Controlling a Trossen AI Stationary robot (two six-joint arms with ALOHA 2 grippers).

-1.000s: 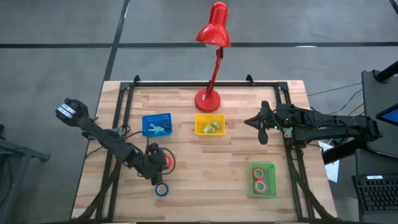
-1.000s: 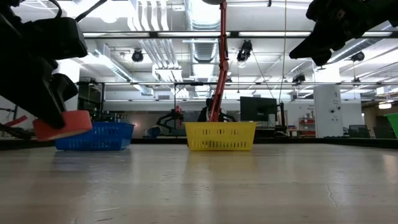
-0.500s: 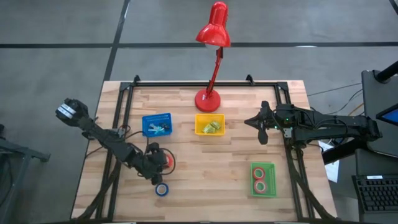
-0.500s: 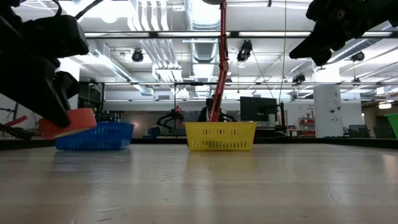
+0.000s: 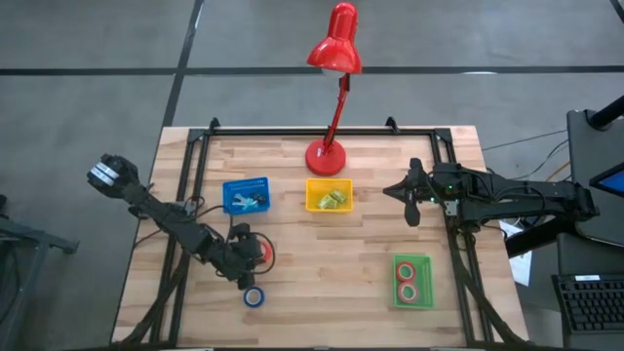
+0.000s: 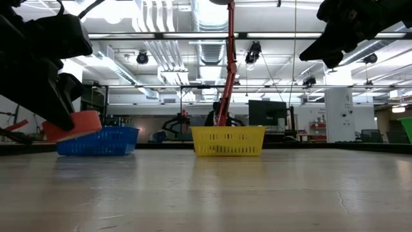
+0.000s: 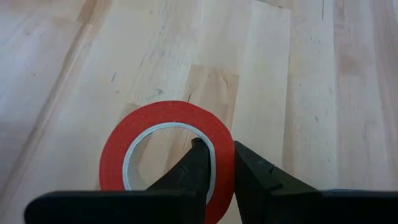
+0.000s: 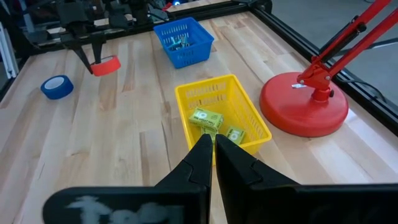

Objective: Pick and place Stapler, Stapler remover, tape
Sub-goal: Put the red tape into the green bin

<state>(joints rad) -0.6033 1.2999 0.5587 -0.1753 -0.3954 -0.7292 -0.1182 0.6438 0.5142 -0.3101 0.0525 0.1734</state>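
My left gripper (image 7: 217, 149) is shut on a red tape roll (image 7: 166, 155) at the table's near left, also seen in the high view (image 5: 263, 253) and low view (image 6: 74, 125). A blue tape roll (image 5: 253, 296) lies flat on the table just nearer. Two red tape rolls lie in the green bin (image 5: 412, 261). Small yellow-green items lie in the yellow bin (image 5: 329, 207) and small items in the blue bin (image 5: 246, 208); I cannot tell which are the stapler and the stapler remover. My right gripper (image 8: 211, 142) hangs shut above the table's right, touching nothing. My left gripper pinches the red ring's wall (image 7: 222, 138), one finger inside the open centre and one outside. The fingers slant down from the table's left. The roll is lifted clear of the table, lying nearly flat with a slight tilt.
A red desk lamp stands on its round base (image 5: 325, 156) at the far middle, with its arm reaching away from the yellow bin. A black frame (image 5: 195, 166) runs along the table's left, far and right sides. Bare wood lies between the bins and the near edge.
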